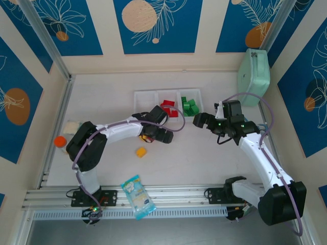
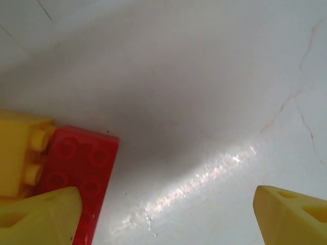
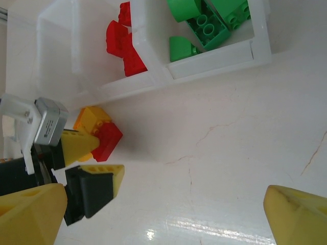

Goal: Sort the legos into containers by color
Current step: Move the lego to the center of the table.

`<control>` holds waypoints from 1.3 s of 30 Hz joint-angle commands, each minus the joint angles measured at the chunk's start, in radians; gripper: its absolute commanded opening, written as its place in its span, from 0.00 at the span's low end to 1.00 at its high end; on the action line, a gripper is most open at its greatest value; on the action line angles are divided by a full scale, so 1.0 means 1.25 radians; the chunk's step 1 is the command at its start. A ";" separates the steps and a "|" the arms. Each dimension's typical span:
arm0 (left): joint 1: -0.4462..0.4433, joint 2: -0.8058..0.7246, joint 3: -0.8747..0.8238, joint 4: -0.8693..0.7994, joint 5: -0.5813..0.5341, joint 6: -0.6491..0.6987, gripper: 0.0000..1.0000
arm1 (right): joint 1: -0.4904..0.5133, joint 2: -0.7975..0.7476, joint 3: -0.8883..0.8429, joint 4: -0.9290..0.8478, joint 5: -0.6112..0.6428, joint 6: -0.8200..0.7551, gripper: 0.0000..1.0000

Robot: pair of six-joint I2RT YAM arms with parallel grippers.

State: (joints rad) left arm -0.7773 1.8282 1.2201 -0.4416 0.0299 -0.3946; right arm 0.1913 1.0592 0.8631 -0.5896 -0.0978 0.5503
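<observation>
**Left hand spread wide at a red and yellow pair, right hand open by the tray**

My left hand [image 2: 168, 219] is low over the desk [image 1: 204, 158], just in front of the tray [image 1: 166, 92]. Its two yellow fingers are spread wide and nothing is gripped between them. In my left wrist view a red brick [image 2: 76, 168] lies flat, studs up, at one fingertip, which overlaps the brick's near corner. I cannot tell whether the finger touches it. A yellow brick [image 2: 20, 153] lies against the red one on the side away from the gap, its studs turned toward the red. The rest of the gap between my fingers is bare desk.

My right hand [image 3: 166, 219] hangs over the desk near the tray's right end, its fingers wide apart and holding nothing. Its wrist camera looks across at my left hand, with the red and yellow pair at the fingertips, just outside the tray's front wall.

The tray's three compartments run in a row. The green legos [image 1: 190, 105] are heaped in the right compartment and the red legos [image 1: 167, 108] lie in the middle one. A loose yellow brick [image 1: 141, 151] lies on the desk nearer my bases, apart from the pair.

A mint-green case [image 1: 254, 76] stands at the desk's far right corner. An orange-capped bottle [image 1: 61, 142] stands at the left edge beside my left arm. A blue-and-white packet [image 1: 137, 196] lies at the near edge between my bases.
</observation>
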 commanded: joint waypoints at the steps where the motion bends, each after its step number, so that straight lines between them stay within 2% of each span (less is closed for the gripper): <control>1: 0.011 0.033 0.029 -0.064 -0.060 -0.011 0.86 | -0.004 -0.018 -0.001 -0.040 -0.004 -0.029 0.99; 9: -0.015 0.038 -0.008 0.000 0.055 -0.071 0.81 | -0.013 -0.007 0.009 -0.038 0.000 -0.042 0.99; 20: -0.079 0.018 -0.012 0.035 0.082 -0.122 0.79 | -0.015 -0.002 -0.008 -0.022 0.011 -0.029 0.99; 23: -0.086 -0.023 -0.007 0.018 0.046 -0.112 0.81 | -0.014 -0.006 -0.008 -0.024 0.018 -0.032 0.99; 27: -0.086 -0.064 0.030 -0.096 -0.087 -0.075 0.89 | -0.014 -0.008 -0.007 -0.020 0.017 -0.031 0.99; 30: -0.086 -0.067 0.051 -0.155 -0.161 -0.024 0.89 | -0.015 -0.009 -0.012 -0.017 0.020 -0.025 0.99; 34: -0.085 -0.044 0.061 -0.189 -0.206 0.013 0.88 | -0.016 -0.015 -0.022 -0.012 0.025 -0.018 0.99; 39: -0.085 0.009 0.067 -0.182 -0.197 0.008 0.82 | -0.019 -0.028 -0.032 -0.009 0.031 -0.019 0.99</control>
State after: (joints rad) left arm -0.8818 1.7939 1.2766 -0.6270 -0.1883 -0.4091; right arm 0.1757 1.0534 0.8368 -0.6071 -0.0692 0.5247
